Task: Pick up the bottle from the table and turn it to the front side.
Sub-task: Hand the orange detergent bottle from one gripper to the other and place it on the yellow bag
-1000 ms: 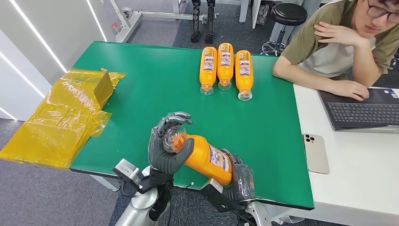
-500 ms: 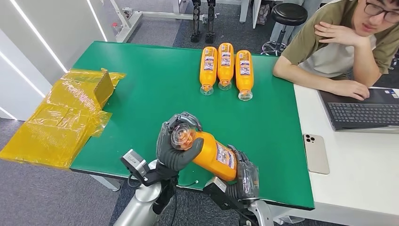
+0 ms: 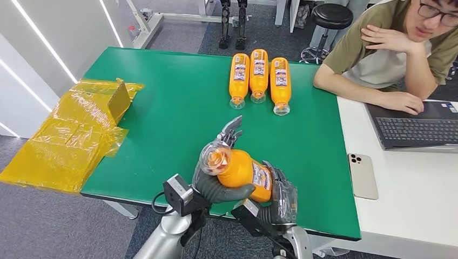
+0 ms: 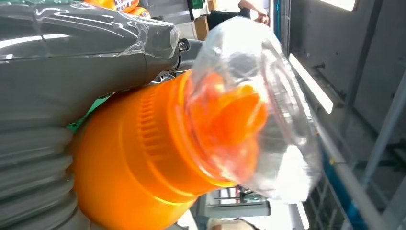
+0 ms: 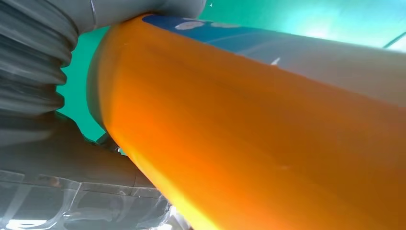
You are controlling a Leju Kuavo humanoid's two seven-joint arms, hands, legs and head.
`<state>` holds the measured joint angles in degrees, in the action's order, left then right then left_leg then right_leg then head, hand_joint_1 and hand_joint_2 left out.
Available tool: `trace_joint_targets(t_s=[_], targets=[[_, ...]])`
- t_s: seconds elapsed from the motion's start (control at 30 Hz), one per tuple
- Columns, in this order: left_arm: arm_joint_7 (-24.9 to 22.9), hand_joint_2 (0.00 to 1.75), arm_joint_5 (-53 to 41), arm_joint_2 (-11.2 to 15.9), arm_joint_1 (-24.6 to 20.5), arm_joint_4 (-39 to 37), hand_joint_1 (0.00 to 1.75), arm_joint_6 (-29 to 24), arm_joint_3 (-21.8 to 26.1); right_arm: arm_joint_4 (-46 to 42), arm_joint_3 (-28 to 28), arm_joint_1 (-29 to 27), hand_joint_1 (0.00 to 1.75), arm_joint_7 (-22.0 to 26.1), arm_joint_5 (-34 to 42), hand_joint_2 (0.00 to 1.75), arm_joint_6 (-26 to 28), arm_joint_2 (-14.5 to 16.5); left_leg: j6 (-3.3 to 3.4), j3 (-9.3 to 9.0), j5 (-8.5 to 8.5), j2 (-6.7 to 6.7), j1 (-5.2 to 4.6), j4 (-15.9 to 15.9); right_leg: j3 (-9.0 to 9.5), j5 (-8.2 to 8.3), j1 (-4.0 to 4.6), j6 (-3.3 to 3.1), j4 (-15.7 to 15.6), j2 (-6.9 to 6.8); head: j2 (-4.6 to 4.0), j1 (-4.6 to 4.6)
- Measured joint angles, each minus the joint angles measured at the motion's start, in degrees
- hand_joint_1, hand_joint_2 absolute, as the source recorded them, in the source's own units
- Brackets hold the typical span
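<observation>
both hands grip the orange bottle (image 3: 243, 170): left hand (image 3: 219, 183) cradling its neck, right hand (image 3: 281, 197) wrapping its base.

Your bottle (image 3: 244, 171) is glossy orange plastic with a clear, shiny cap (image 4: 258, 115) and a paper-like label (image 3: 261, 176). You see matt green table (image 3: 178, 97) covering, crinkled glossy yellow film (image 3: 70, 135), and ribbed grey hand (image 3: 216, 186) cover.

It was a robotics lab or office: a green worktop (image 3: 173, 97), a person (image 3: 389, 48) at a laptop (image 3: 416, 127) on the right, a stool (image 3: 331, 16) beyond.
</observation>
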<state>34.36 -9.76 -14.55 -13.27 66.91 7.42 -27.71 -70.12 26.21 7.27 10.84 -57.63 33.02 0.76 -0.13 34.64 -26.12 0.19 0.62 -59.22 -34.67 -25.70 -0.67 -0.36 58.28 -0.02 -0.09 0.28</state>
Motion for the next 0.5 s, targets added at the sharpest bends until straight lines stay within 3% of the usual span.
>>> trace_joint_targets(t_s=[0.5], targets=[[0.49,1.75,0.38,-0.11,0.20,-0.68,0.00,-0.91,1.34,0.06,-0.13,0.79,1.75,-2.29,-3.21,1.75,-6.01,0.68,0.00,0.01,0.00,-0.01,0.00,0.00,0.00,0.00,0.00,0.00,0.01,-0.01,0.00,0.00]])
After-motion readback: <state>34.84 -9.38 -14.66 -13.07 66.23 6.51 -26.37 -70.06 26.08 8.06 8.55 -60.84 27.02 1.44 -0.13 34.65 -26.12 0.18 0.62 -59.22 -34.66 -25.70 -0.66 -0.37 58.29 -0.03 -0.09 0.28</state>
